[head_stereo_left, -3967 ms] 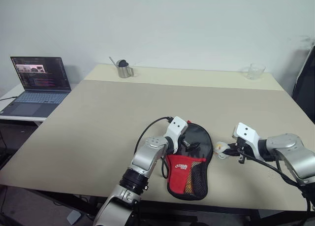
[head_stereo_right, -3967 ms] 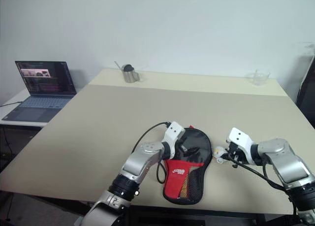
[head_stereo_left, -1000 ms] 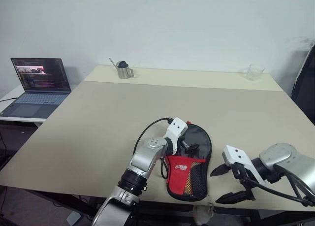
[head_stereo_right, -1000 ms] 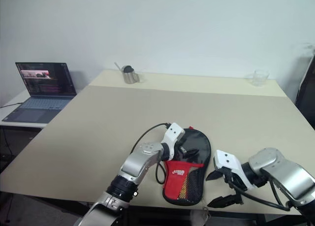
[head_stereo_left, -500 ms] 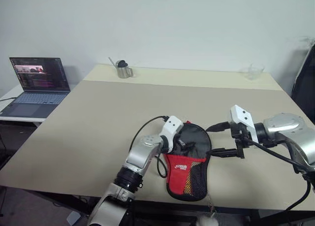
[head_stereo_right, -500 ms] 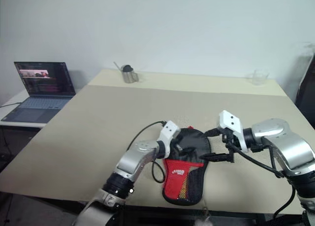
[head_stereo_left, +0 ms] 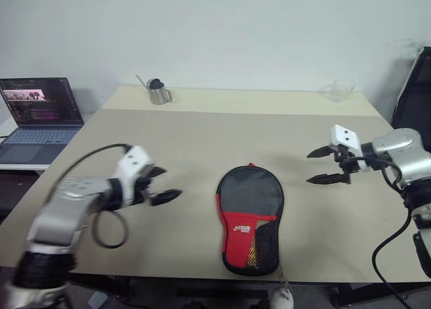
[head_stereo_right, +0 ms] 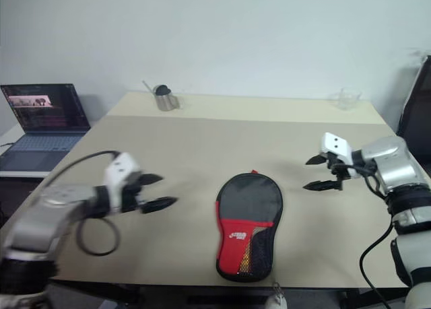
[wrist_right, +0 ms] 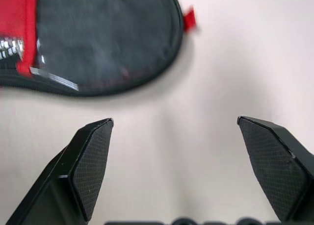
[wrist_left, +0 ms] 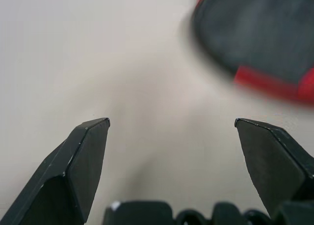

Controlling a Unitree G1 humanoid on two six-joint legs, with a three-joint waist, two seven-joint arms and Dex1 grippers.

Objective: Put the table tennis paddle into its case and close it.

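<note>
My case (head_stereo_left: pixel 250 217) lies flat near the counter's (head_stereo_left: pixel 202 134) front edge, apparently closed; I judge the paddle is inside and the job is essentially done. My left tool (head_stereo_left: pixel 161 185) and right tool (head_stereo_left: pixel 320 165) stand wide, empty, either side of it.

A wide beige surface (head_stereo_left: pixel 202 141) runs back to a plain white wall (head_stereo_left: pixel 222 33), with a paler strip along its far edge. At about eleven o'clock on that strip stands a small metal cup (head_stereo_left: pixel 158 93) with a dark top; at about one o'clock sits a clear glass (head_stereo_left: pixel 340 91). At nine o'clock, an open laptop (head_stereo_left: pixel 37 114) rests on a lower white side table (head_stereo_left: pixel 8 162). A dark shape (head_stereo_left: pixel 412 87) stands at three o'clock.
</note>
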